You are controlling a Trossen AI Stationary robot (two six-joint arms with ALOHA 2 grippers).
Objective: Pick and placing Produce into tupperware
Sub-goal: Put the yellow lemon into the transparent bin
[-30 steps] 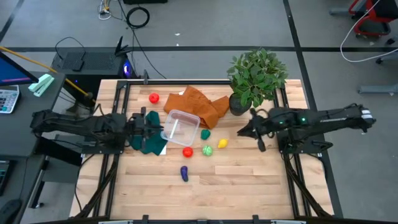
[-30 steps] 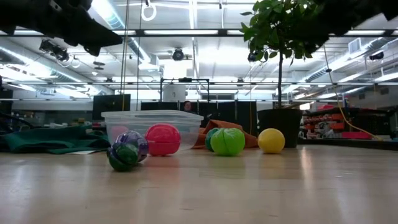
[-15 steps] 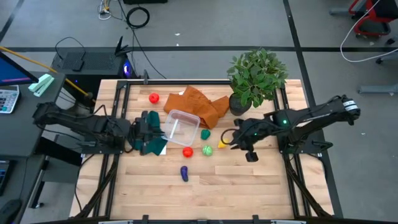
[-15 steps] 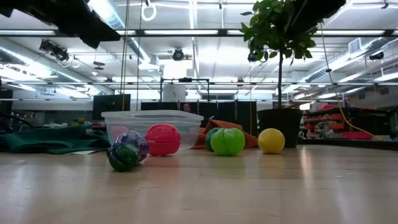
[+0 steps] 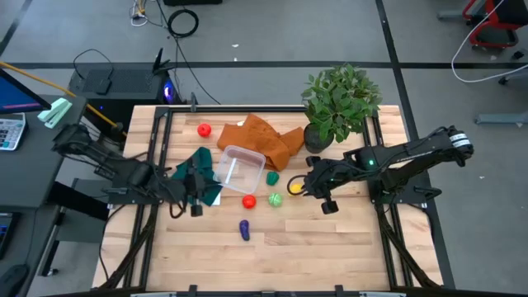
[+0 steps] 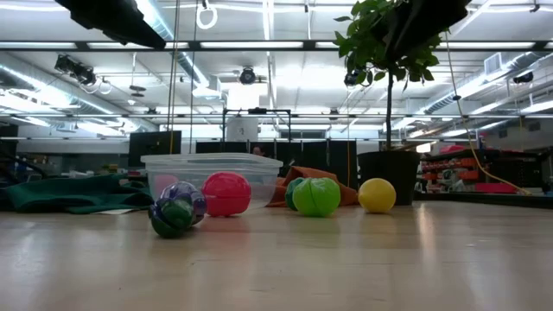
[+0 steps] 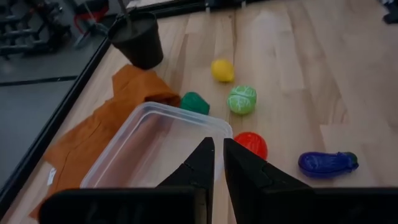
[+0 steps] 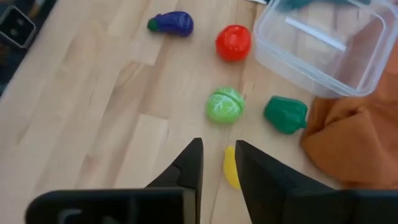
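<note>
The clear tupperware (image 5: pixel 240 167) stands on the wooden table with nothing in it. Around it lie the produce: a red piece (image 5: pixel 248 201), a yellow-green one (image 5: pixel 275 199), a green one (image 5: pixel 272 177), a yellow one (image 5: pixel 294 189), a purple one (image 5: pixel 244 229), and a second red one (image 5: pixel 204 129) farther back. My left gripper (image 5: pixel 205 190) hovers shut by the box's near-left corner (image 7: pixel 155 143). My right gripper (image 5: pixel 301 183) hangs slightly open above the yellow piece (image 8: pixel 231 168), clear of it.
An orange cloth (image 5: pixel 260 139) lies behind and to the right of the box, and a dark green cloth (image 5: pixel 198 175) to its left under my left arm. A potted plant (image 5: pixel 340 103) stands at the far right. Bare wood lies along the near edge.
My right gripper has swung toward the table's left and tipped downward, ending over the yellow piece. My left gripper has swung toward the near edge and a little up, beside the box. The produce and the box have stayed put.
</note>
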